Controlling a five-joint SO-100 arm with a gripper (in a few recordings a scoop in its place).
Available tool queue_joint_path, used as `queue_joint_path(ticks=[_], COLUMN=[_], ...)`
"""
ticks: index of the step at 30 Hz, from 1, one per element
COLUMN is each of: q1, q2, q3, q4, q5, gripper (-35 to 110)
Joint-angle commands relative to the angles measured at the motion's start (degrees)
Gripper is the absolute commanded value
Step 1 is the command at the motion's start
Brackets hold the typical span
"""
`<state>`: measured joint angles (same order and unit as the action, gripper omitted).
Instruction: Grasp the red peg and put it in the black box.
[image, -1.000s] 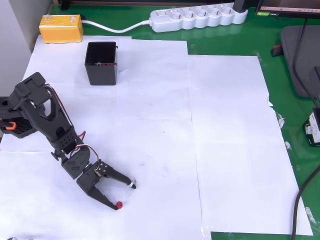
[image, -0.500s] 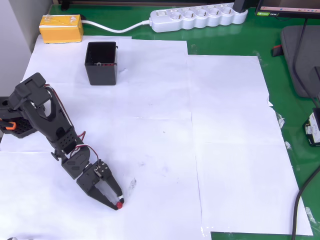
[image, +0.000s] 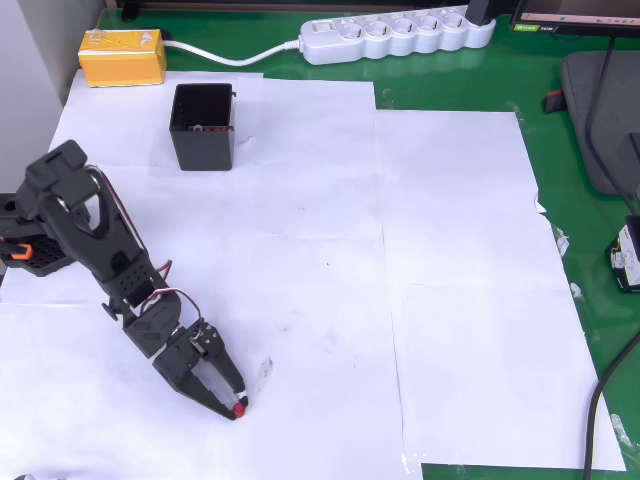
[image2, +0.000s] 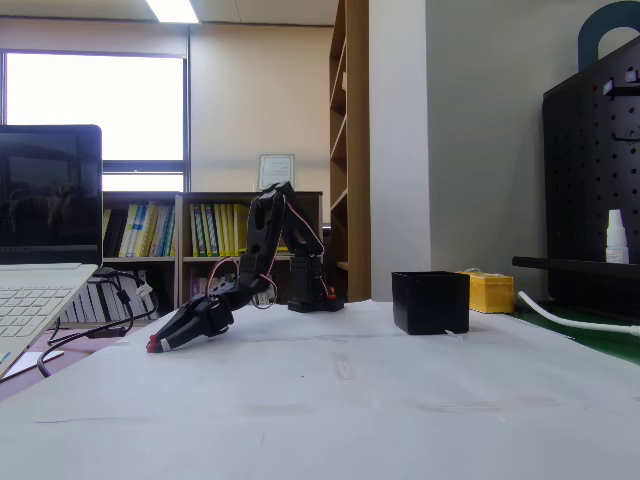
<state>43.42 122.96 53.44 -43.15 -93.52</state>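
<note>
No readable text, label, brand or number for you in either view. Monitor (image: 575, 14) at upper right of overhead view: green strip on its screen, characters too small to read. Framed notice (image2: 274, 170) on far wall, centre of fixed view: print blurred. Book spines (image2: 222, 230) on bookshelf, left of centre in fixed view: lettering unreadable. White bottle (image2: 617, 238) on shelf at right edge of fixed view: label illegible. Yellow block (image: 122, 55) at upper left of overhead view: no legible marking.
</note>
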Motion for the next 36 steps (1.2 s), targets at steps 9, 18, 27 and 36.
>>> queue_joint_path(ticks=[9, 18, 27, 36], q1=[-5.8, -11.34, -18.19, -32.7], q2=[-24.08, -34.28, -36.3, -37.44], q3=[16.17, 36.91, 59.94, 65.74], q4=[51.33, 95.1, 135.53, 150.12], q5=[4.39, 10.2, 10.72, 18.28], gripper=[0, 0, 0, 0])
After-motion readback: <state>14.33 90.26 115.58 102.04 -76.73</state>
